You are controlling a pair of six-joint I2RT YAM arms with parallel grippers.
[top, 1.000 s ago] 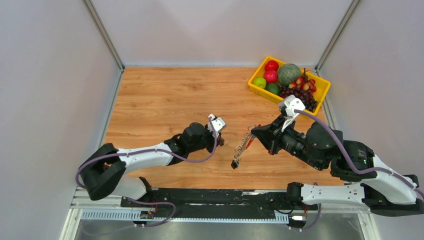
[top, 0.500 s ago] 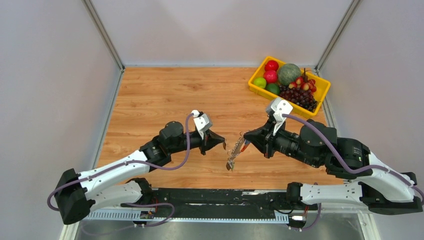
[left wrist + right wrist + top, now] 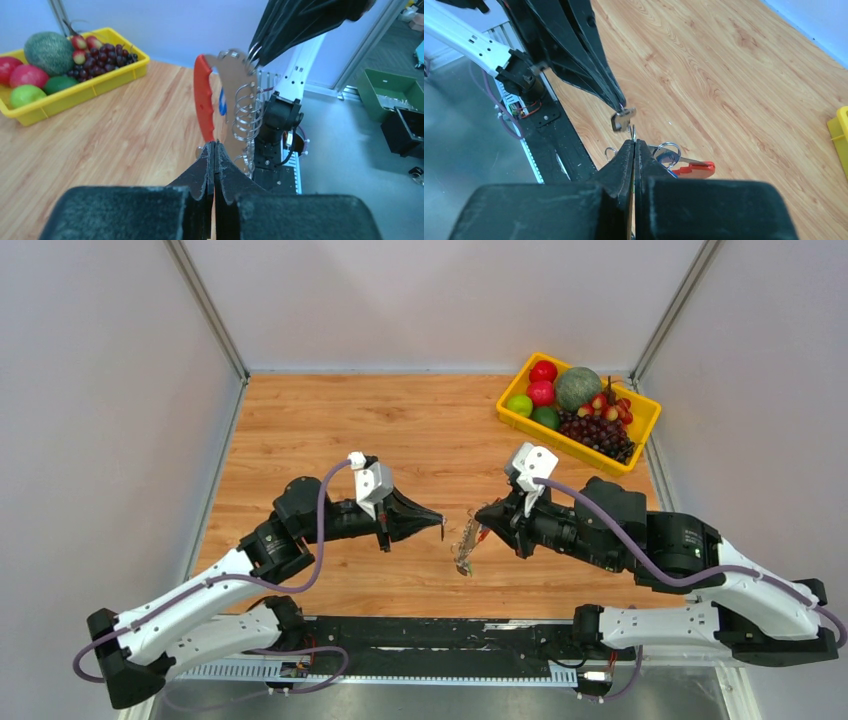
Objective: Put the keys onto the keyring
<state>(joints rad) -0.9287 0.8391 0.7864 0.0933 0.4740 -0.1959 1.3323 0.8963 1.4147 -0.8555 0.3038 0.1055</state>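
Note:
My right gripper (image 3: 479, 514) is shut on the top of the keyring (image 3: 466, 548), which hangs below it over the front of the table. The left wrist view shows the keyring (image 3: 235, 100) as a grey strip with several wire rings, a red curved part (image 3: 202, 102) and a blue key head (image 3: 221, 102) behind it. My left gripper (image 3: 440, 524) is shut on a small silver key (image 3: 622, 120) and holds it just left of the keyring, close to the right fingertips (image 3: 627, 146). From the left wrist, the left gripper (image 3: 214, 144) points at the keyring's lower half.
A yellow tray (image 3: 520, 422) of fruit stands at the table's back right corner. White walls close in the left, right and back. The black base rail (image 3: 400, 630) runs along the table's near edge, right below the keyring.
The left arm has drawn its wrist back to the left and stretched out level, its tip staying beside the keyring. The right gripper has carried the keyring a little left and nearer.

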